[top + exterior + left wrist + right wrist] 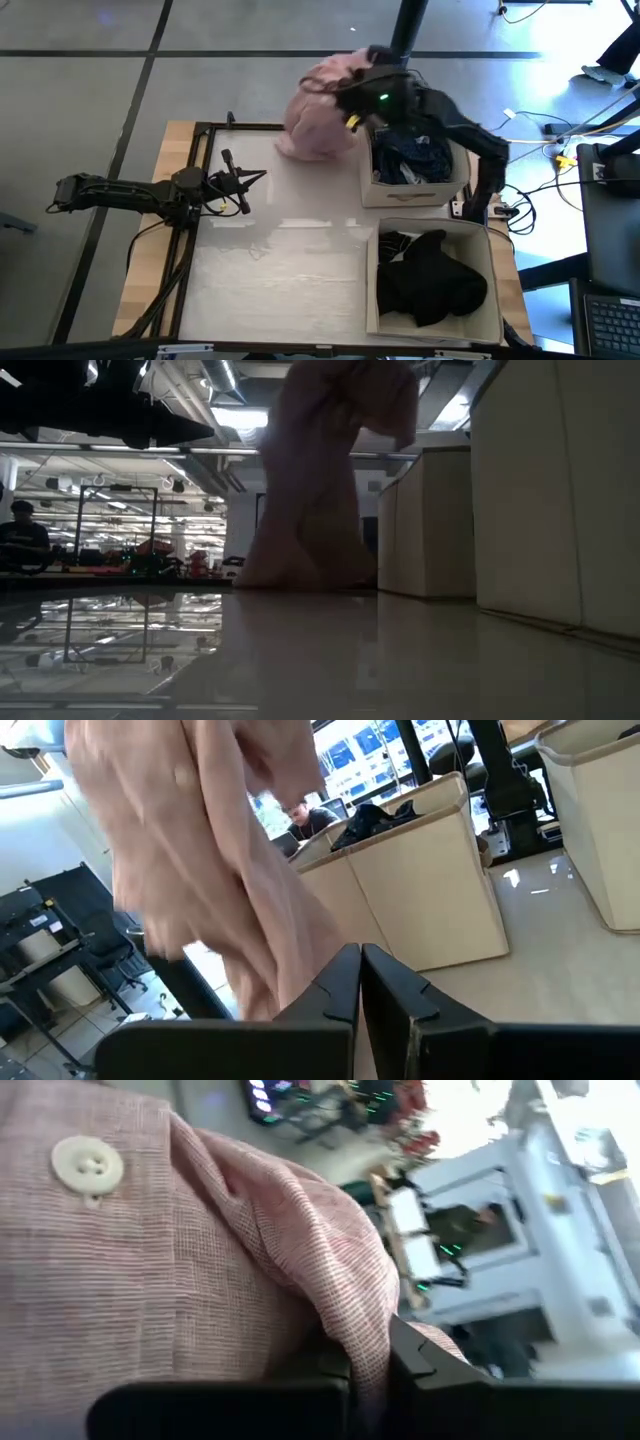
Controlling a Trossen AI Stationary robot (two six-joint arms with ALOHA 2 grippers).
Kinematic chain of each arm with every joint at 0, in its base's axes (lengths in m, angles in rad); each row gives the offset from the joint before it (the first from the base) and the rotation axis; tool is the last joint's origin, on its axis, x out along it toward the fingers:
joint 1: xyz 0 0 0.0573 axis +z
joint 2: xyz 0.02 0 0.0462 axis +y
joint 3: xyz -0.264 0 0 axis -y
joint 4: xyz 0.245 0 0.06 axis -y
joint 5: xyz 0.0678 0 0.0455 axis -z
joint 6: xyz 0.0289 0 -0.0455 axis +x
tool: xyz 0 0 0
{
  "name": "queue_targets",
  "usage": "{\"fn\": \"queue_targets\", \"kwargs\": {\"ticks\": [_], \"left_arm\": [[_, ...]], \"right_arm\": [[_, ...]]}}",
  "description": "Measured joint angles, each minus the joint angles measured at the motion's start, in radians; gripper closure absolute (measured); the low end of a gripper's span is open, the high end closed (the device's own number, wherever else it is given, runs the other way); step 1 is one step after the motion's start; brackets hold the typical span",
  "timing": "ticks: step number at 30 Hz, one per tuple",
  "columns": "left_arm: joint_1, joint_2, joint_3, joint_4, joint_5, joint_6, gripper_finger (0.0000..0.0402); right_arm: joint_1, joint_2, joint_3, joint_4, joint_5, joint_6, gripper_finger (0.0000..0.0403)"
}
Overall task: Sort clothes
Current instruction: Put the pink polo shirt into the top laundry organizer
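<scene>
The fingers of the right gripper (pixel 370 1365) are pinching a fold of the pink shirt (pixel 322 115), which is hanging at the table's far edge beside the far box (pixel 415 190), its hem touching the table (pixel 290 260). The left gripper (pixel 258 179), fingers pressed together on nothing, is waiting at the left. The carrying step appears to be under way; the next move is probably calling for swinging the shirt over a box before releasing.
</scene>
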Motion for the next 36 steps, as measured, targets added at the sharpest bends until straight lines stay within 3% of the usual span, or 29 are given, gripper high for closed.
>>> {"fn": "queue_targets", "kwargs": {"ticks": [13,22,36], "left_arm": [[0.001,0.0,0.0,0.0,0.0,0.0,0.0396],[0.001,0.0,0.0,0.0,0.0,0.0,0.0396],[0.001,0.0,0.0,0.001,0.0,0.024,0.0396]], "right_arm": [[-0.003,-0.229,0.001,0.285,0.181,-0.297,0.0383],[-0.003,-0.334,0.001,0.543,0.187,-0.537,0.0384],[-0.003,-0.348,0.001,0.957,0.197,-1.034,0.0376]]}}
